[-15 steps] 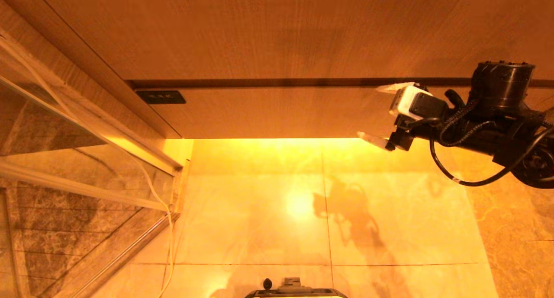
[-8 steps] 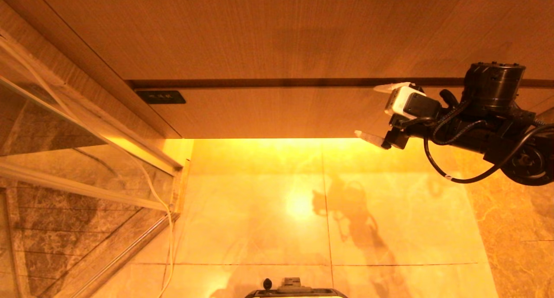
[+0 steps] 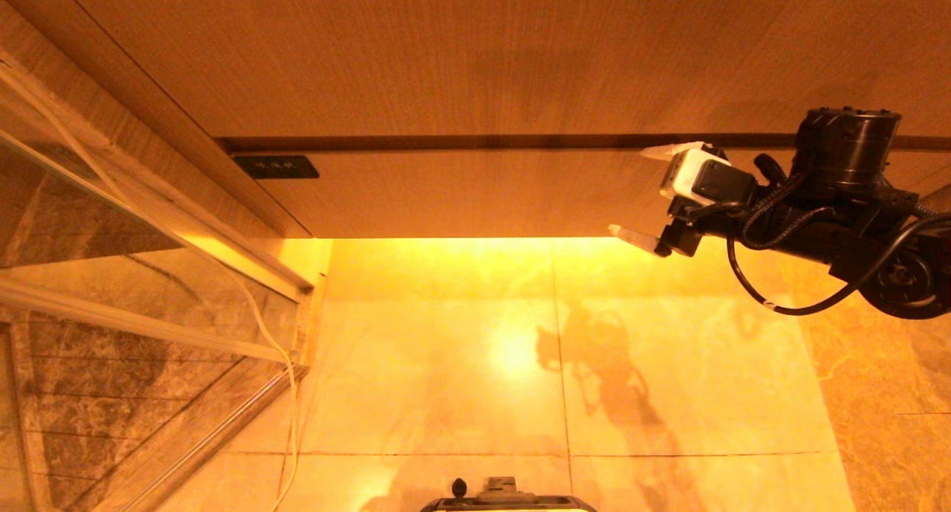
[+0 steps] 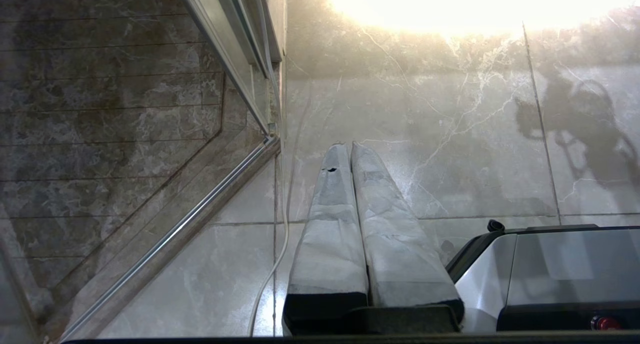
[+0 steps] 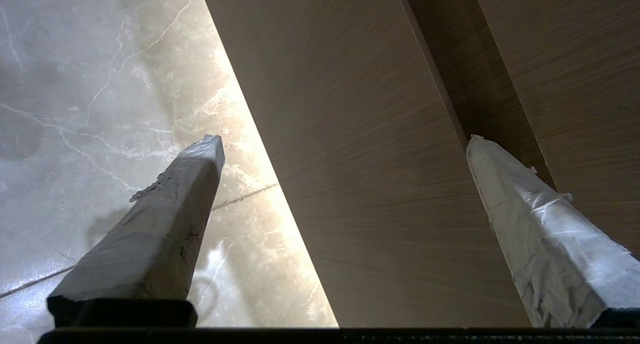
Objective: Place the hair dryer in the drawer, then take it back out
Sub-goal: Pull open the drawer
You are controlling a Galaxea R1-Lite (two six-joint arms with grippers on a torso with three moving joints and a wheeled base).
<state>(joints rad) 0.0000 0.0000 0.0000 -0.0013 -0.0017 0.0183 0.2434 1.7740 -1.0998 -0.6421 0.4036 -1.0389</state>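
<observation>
the head view looks steeply down from above onto the closed drawer (image 3: 475,196) front across the upper half of the frame and the marble floor (image 3: 446,371) below it. the right wrist view sits close behind the right gripper (image 5: 345,139), facing the same drawer (image 5: 360,159) front and floor (image 5: 100,84) at short range. the left wrist view looks down past the left gripper (image 4: 347,147) at the floor (image 4: 425,134); it shares the glass partition (image 4: 125,109) and robot base (image 4: 550,269) with the head view's lower left and bottom centre.

Small black label (image 3: 276,167) on drawer (image 3: 475,192) front: print unreadable.
</observation>
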